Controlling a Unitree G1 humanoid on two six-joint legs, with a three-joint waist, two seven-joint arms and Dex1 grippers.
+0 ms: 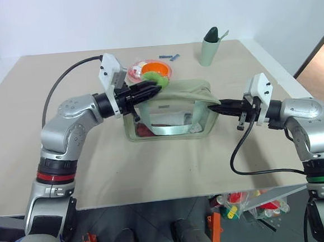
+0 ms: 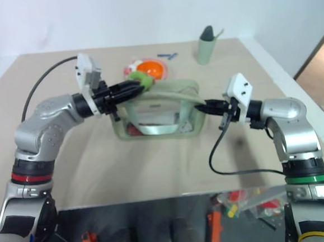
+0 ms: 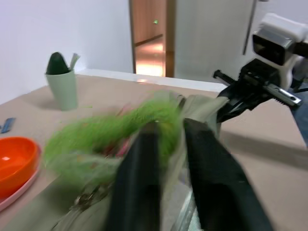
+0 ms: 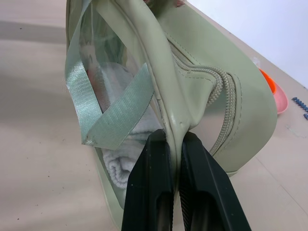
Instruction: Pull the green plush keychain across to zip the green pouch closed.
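Observation:
The green pouch (image 1: 172, 106) stands upright mid-table, with folded cloth visible through its clear side. Its zipper (image 4: 222, 91) runs along the top. The green plush keychain (image 1: 155, 78) sits at the pouch's top left end, right at the tips of my left gripper (image 1: 155, 88). In the left wrist view the plush (image 3: 106, 132) is blurred and lies across and behind the fingers (image 3: 144, 159), which stand a little apart, so that gripper is nearly shut. My right gripper (image 4: 174, 137) is shut on the seam at the pouch's right end and holds it taut.
An orange bowl (image 1: 157, 70) on a pink plate sits just behind the pouch. A sage cup (image 1: 208, 50) holding a dark object stands at the back right. Small blue pieces (image 1: 169, 57) lie near the far edge. Bins of toys sit below the table's front edge.

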